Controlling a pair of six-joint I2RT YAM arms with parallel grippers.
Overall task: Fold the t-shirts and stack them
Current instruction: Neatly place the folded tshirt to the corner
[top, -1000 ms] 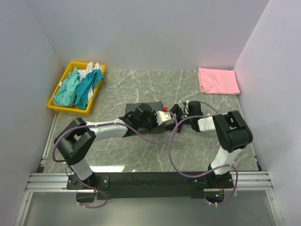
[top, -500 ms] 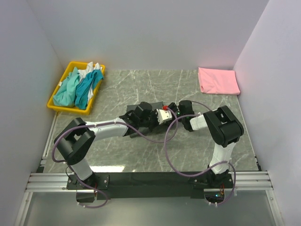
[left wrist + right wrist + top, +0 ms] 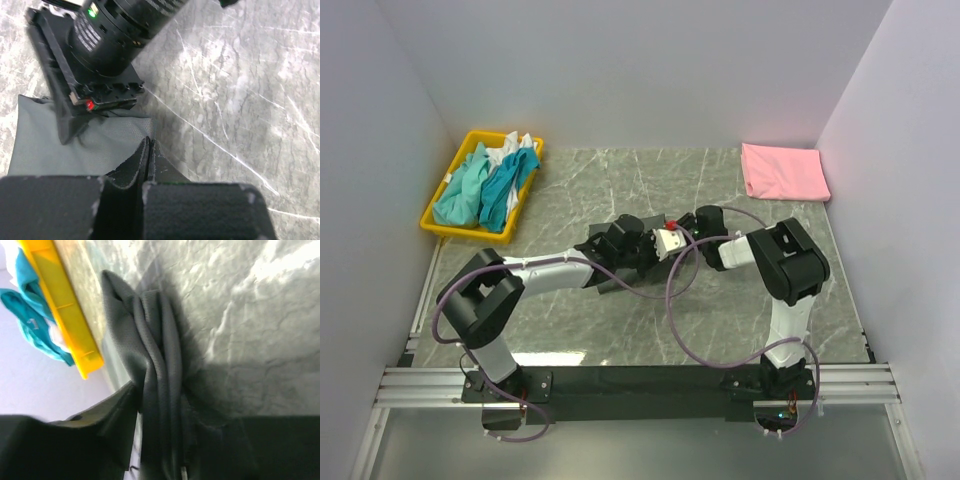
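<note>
Left pincer [image 3: 122, 184] and right pincer [image 3: 170, 435] both clamp the same dark charcoal cloth t-shirt [image 3: 150, 330]; one folded pink cloth t-shirt [image 3: 783, 171] lies well apart.

Matt charcoal cloth t-shirt [image 3: 155, 350], glossy yellow plastic tray [image 3: 65, 315], smooth stone-look table [image 3: 620, 190]

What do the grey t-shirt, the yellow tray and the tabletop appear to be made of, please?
Grey t-shirt: soft knit cloth, matte, with a fine mesh-like weave and limp folds. Yellow tray: likely moulded plastic, smooth with ribbed walls. Tabletop: glossy, grey marble pattern; stone or printed laminate, cannot tell.
</note>
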